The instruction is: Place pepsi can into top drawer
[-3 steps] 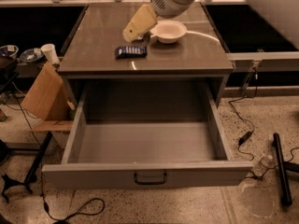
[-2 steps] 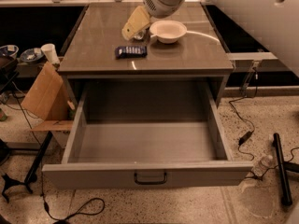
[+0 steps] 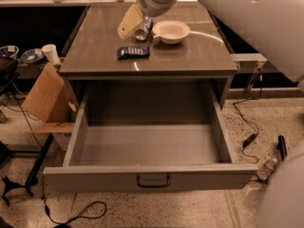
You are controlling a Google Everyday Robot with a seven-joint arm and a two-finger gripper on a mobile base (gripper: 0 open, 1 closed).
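The claw [image 3: 133, 26] is well above the far part of the grey cabinet's surface [image 3: 194, 56], hanging from the big white arm [image 3: 247, 18] that comes in from the upper right. Its pale yellow side is above the pepsi can [image 3: 144, 30], not touching it, which is on its side on the surface, silver end towards the camera, just left of the white bowl [image 3: 171, 31] and close to touching it. The claw is not clenched on the can, but whether its fingers are open or shut I cannot tell from this angle. A flat dark blue snack packet [image 3: 133, 52] lies a little nearer the camera than the can, apart from it. Below the surface the top drawer [image 3: 85, 175] stands pulled far out, its grey inside bare, with the small dark handle [image 3: 153, 181] in the middle of the front panel. The can is on the cabinet top, not in the drawer. To the left of the cabinet a cardboard box [image 3: 45, 96] leans, with a white cup [image 3: 50, 52] behind it, and black cables [image 3: 242, 122] trail over the speckled floor on the right
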